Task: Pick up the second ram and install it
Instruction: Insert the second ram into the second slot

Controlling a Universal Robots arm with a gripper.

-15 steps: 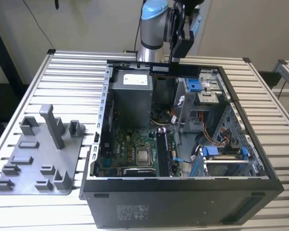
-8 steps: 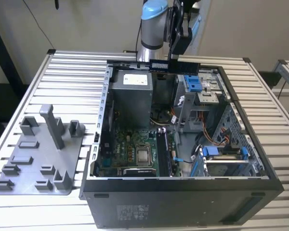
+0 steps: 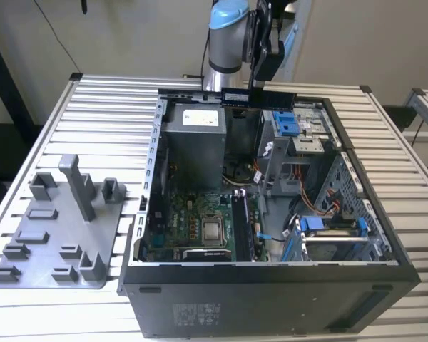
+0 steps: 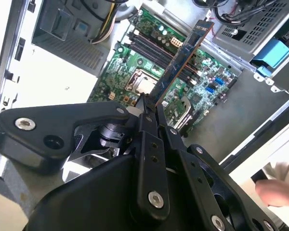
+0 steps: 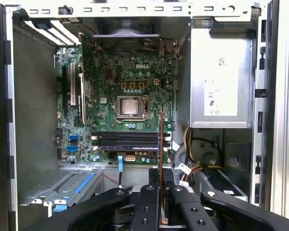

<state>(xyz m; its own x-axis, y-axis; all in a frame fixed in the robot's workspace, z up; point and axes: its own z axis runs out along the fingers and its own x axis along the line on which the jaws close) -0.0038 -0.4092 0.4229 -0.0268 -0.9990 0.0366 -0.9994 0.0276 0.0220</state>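
**Item: second ram (image 3: 271, 95), in transit.** A long, thin, dark stick with a copper-coloured contact edge. It is clamped in the gripper (image 3: 259, 89) and held level in the air over the far end of the open computer case (image 3: 271, 285), well above the board.

**Jaws:** closed on the stick, one finger on each flat face. In the second wrist view the fingers (image 4: 149, 149) pinch it and the free length of the second ram (image 4: 180, 62) runs out beyond them. In the first wrist view it shows edge-on as a thin line between the two pads. From the exterior view the grip seems near mid-length, though the fingers hide the exact spot.

**Destination:** memory slots (image 5: 127, 141) on the motherboard (image 5: 111, 77), just beside the processor socket (image 5: 130, 106). The stick is not yet seated. In the first wrist view it looks crosswise to the slots.

**Other contents:**
- power supply (image 5: 221, 82)
- loose cables (image 5: 195, 168) near the slots
- grey fixture tray (image 3: 50, 274) on the slatted table (image 3: 114, 114)
- a person's hand (image 4: 274, 192) at the edge of the second wrist view, outside the case

**Hazards (judged, not seen):**
- A stick brought down skewed or off-line could ride the slot's rim and fail to enter. Pressing on could then strain the board or the contacts.
- A notch turned the wrong way would block seating.
- The thin grip could let the stick pivot under load.
- The cables could snag a descending finger.
- I cannot tell whether the slot latches stand open.
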